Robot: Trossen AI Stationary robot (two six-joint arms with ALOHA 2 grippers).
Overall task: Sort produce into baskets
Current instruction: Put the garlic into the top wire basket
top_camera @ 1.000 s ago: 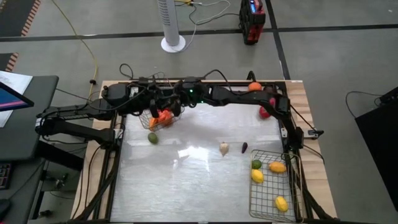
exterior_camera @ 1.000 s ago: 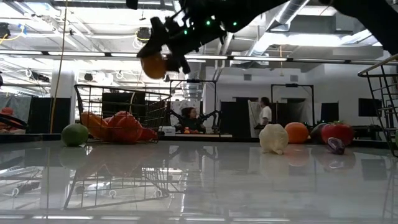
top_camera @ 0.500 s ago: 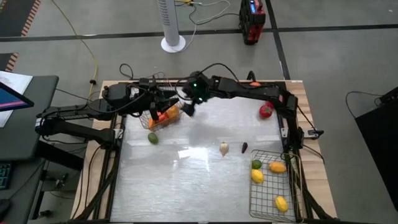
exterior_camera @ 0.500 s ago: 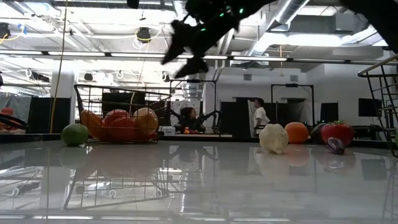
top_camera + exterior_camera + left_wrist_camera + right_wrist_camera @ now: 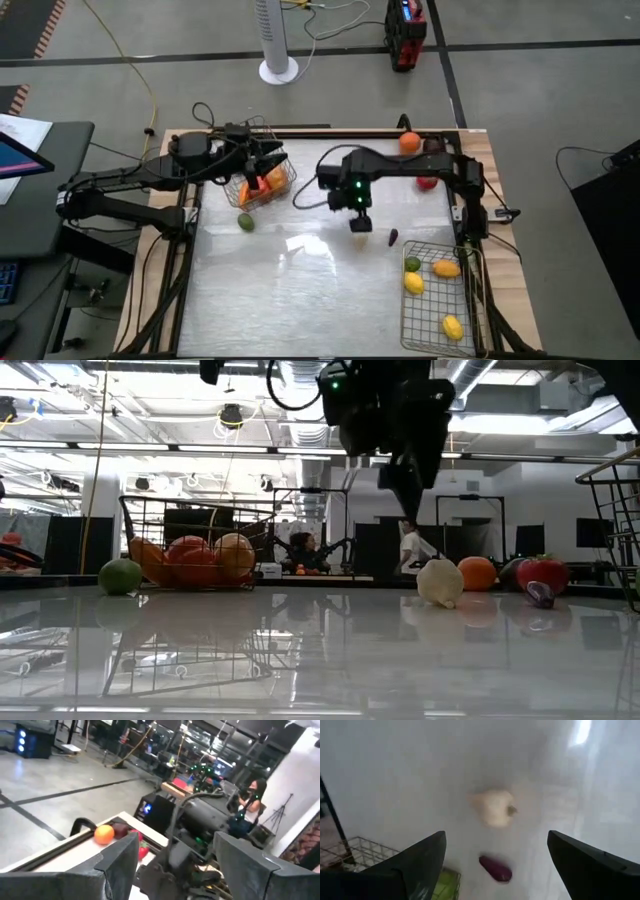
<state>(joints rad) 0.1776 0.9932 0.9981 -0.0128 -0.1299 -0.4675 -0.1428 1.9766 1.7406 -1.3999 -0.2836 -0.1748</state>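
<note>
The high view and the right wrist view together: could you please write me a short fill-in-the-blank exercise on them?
1. The right gripper hovers open above the white ____.
2. Beside the garlic lies a small ____ vegetable.
3. The lime outside the baskets lies nearest the basket on the table's ____ side.

Missing words: garlic; purple; left

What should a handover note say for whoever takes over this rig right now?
Right gripper: open, empty, above the garlic.
Left gripper: open, empty, at the far-left basket.
Done: far-left basket holds orange and red pieces; near-right basket holds three yellow pieces and a lime.
Left: garlic, purple piece, green piece, orange, dark round piece, red pieces.
</note>
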